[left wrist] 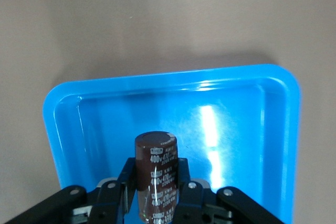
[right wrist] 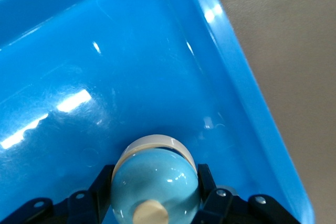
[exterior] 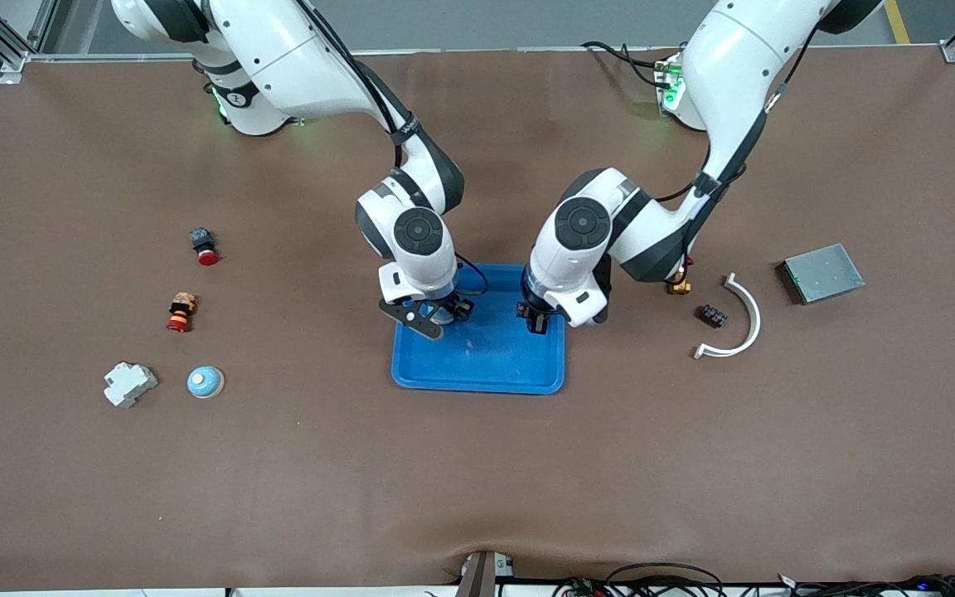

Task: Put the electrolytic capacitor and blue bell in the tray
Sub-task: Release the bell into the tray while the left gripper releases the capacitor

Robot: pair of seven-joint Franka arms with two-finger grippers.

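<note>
The bright-blue tray (exterior: 486,365) lies mid-table with both grippers over it. Over the tray's end toward the left arm, my left gripper (exterior: 537,319) is shut on the electrolytic capacitor (left wrist: 156,150), a dark brown cylinder with white print. It stands between the fingers (left wrist: 182,174), above the tray floor (left wrist: 226,129). Over the other end, my right gripper (exterior: 436,317) is shut on the blue bell (right wrist: 157,169), a pale blue dome with a cream knob and rim. The bell sits low over the tray floor (right wrist: 131,51), near its rim; whether it touches I cannot tell.
Toward the right arm's end lie two red-capped buttons (exterior: 204,246) (exterior: 181,312), a white block (exterior: 129,384) and another pale blue dome (exterior: 205,381). Toward the left arm's end lie a grey metal plate (exterior: 822,273), a white curved strip (exterior: 741,319), a small dark part (exterior: 712,316) and a brass piece (exterior: 678,287).
</note>
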